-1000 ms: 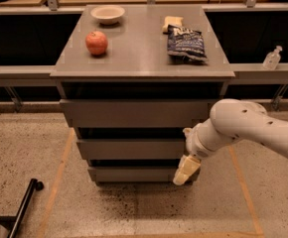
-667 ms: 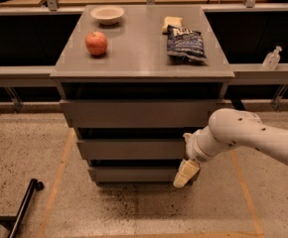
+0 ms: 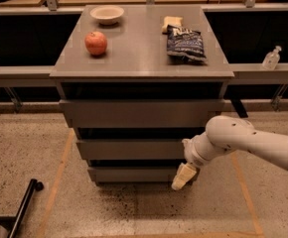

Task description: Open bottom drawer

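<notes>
The bottom drawer (image 3: 134, 174) is the lowest and narrowest grey front of the three in the cabinet, plain and without a handle. It looks shut or nearly so. My gripper (image 3: 182, 176) hangs from the white arm (image 3: 243, 142) that comes in from the right. Its cream-coloured fingers point down and left, right at the drawer front's right end. Whether they touch the front I cannot tell. Above it are the mid-sized drawer front (image 3: 131, 148) and the tallest top drawer front (image 3: 139, 113).
On the grey cabinet top (image 3: 139, 48) lie a red apple (image 3: 96, 43), a white bowl (image 3: 107, 14), a dark chip bag (image 3: 185, 44) and a yellow sponge (image 3: 171, 23). A clear bottle (image 3: 271, 58) stands on the right ledge. A black pole (image 3: 24, 206) lies on the floor at the left.
The arm has sunk slightly and its elbow has drawn lower. The gripper stays at the right end of the bottom drawer front. The drawers have not visibly moved.
</notes>
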